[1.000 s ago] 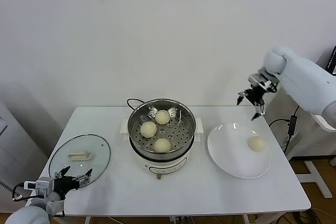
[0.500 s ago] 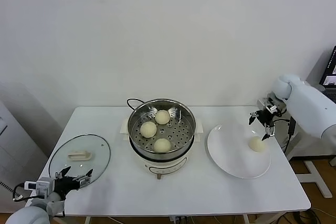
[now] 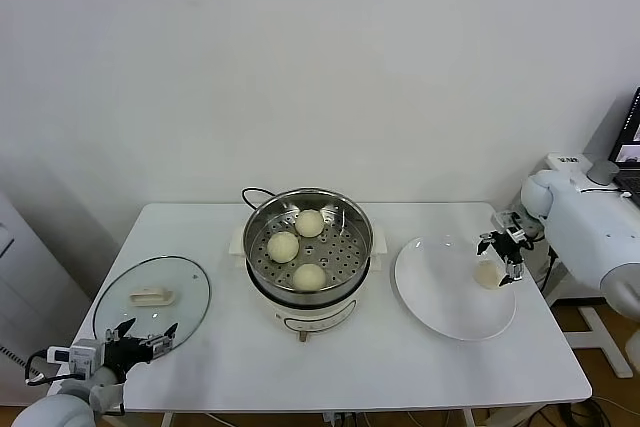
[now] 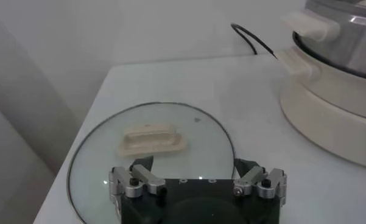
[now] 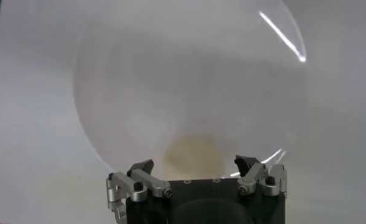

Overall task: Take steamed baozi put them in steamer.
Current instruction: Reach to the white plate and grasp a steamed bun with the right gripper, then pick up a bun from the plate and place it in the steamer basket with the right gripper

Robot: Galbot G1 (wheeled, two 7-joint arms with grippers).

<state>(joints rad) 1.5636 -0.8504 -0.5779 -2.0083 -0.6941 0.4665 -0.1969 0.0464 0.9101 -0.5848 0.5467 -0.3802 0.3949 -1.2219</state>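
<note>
The steel steamer (image 3: 352, 219) stands mid-table on its white base, its side also showing in the left wrist view (image 4: 344, 73). Three pale baozi lie on its perforated tray: (image 3: 310, 223), (image 3: 283, 246), (image 3: 309, 277). One more baozi (image 3: 487, 275) rests on the white plate (image 3: 440, 297) at the right. My right gripper (image 3: 503, 252) hangs open just above that bun. In the right wrist view the bun (image 5: 195, 153) sits between the spread fingers of the right gripper (image 5: 196, 170), untouched. My left gripper (image 3: 140, 339) is open at the table's front left corner.
A round glass lid (image 3: 152, 299) with a cream handle (image 4: 151, 137) lies flat at the left, right in front of the left gripper (image 4: 196, 178). A black cord (image 3: 256, 193) loops behind the steamer. The table's right edge runs close beside the plate.
My right gripper has come down from high behind the plate to just over the bun on the plate. The left arm and the buns have not moved.
</note>
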